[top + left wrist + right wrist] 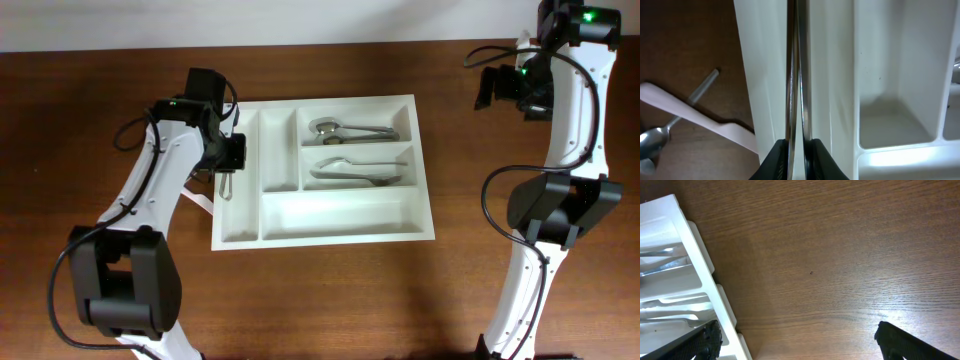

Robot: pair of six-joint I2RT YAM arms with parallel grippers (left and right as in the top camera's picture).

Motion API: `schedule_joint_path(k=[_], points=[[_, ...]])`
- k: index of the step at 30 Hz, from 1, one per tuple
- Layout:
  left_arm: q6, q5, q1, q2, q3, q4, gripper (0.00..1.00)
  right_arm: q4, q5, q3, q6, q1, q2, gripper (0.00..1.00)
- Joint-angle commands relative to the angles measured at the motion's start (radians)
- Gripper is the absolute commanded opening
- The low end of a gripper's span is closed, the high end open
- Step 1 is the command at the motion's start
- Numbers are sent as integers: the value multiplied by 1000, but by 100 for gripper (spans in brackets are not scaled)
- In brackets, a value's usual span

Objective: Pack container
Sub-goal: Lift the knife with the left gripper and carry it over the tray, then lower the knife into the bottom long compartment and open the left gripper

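Dark brown wooden counter (330, 300). Large white rectangular plastic cutlery tray (340, 212) centred, long axis left-right (metal cutlery (350, 170) in two long slots). Left claw (796, 155) clenched on thin metal utensil (797, 75) over tray's leftmost narrow slot; right claw (797, 342) spread wide beside tray.

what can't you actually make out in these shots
The metal piece: the left wrist view shows only thin edges, far end cut by the top edge; overhead the left hand covers most of it.
The spoon and white utensil beside the container: cut by the left wrist view's left edge; overhead the left arm hides most.
The cutlery in the container: too small overhead to count.
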Motion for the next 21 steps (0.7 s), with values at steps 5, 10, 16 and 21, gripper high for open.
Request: schedule_joint_path(k=[5,10,16,21], points=[[150,46,-85,-36,-26,5,2,2,9,19,8,3,0,99],[410,48,-196,-36,-26,7,2,2,9,19,8,3,0,99],[652,116,-330,-36,-26,2,2,1,9,19,8,3,0,99],[800,169,-422,-36,-26,-3,2,2,9,19,8,3,0,99]])
